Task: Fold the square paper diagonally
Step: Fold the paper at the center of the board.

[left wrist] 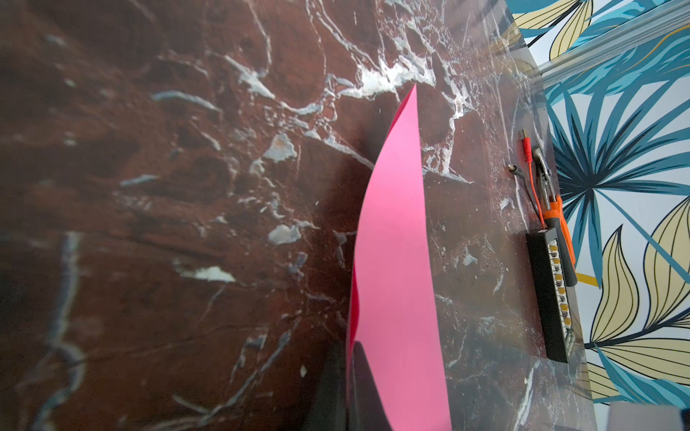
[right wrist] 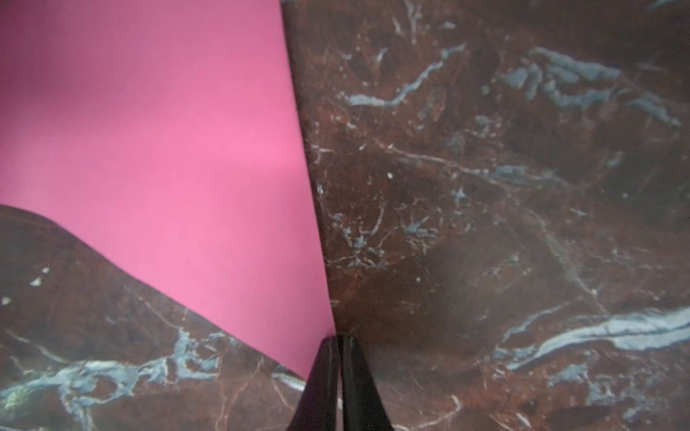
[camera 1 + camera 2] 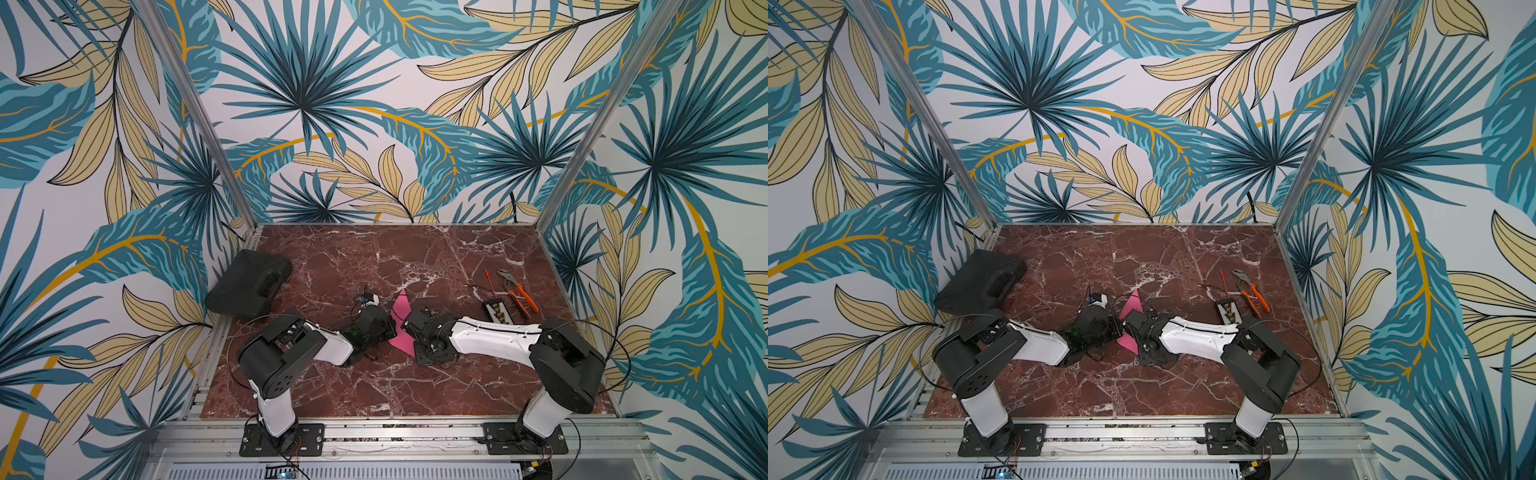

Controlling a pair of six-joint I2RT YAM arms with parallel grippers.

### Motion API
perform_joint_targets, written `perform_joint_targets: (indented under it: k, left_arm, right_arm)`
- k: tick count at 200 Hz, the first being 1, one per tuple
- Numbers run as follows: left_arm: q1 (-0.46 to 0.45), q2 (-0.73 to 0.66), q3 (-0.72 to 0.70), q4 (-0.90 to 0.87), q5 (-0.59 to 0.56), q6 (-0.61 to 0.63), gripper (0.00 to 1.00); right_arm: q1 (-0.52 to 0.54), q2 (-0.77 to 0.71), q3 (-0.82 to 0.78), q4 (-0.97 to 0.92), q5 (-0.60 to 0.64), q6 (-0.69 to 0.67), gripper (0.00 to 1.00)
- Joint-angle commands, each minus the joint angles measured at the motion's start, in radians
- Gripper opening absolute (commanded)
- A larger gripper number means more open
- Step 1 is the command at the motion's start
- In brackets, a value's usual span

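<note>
The red-brown marble table (image 3: 374,257) filled the floor of the booth, and both arms reached in low from its near edge toward the middle. A black case (image 3: 249,286) lay at the far left side of the table, partly over its edge. The square paper (image 3: 402,309) sat near the table's centre, between the two wrists, lifted and bowed rather than flat. The left gripper (image 1: 349,347) was closed on the sheet, with an edge of it pinched between its dark fingers (image 1: 367,388) in the left wrist view. The right gripper (image 2: 338,337) was likewise closed, and one corner of the paper ran into its fingertips. Well apart to the right lay orange-handled pliers (image 3: 517,293), just beside them a black connector strip (image 3: 498,311), and a thin red lead (image 3: 488,279).
</note>
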Motion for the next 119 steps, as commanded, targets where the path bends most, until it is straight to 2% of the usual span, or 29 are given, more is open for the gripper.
perform_joint_targets:
  k: [1, 119]
  left_arm:
    - [0.005, 0.026, -0.038, -0.122, -0.05, 0.009, 0.0]
    - [0.005, 0.015, -0.037, -0.145, -0.058, 0.035, 0.0]
  right_arm:
    - [0.014, -0.016, -0.036, -0.043, -0.002, 0.027, 0.1]
    - [0.028, -0.051, -0.083, -0.041, 0.004, 0.054, 0.1]
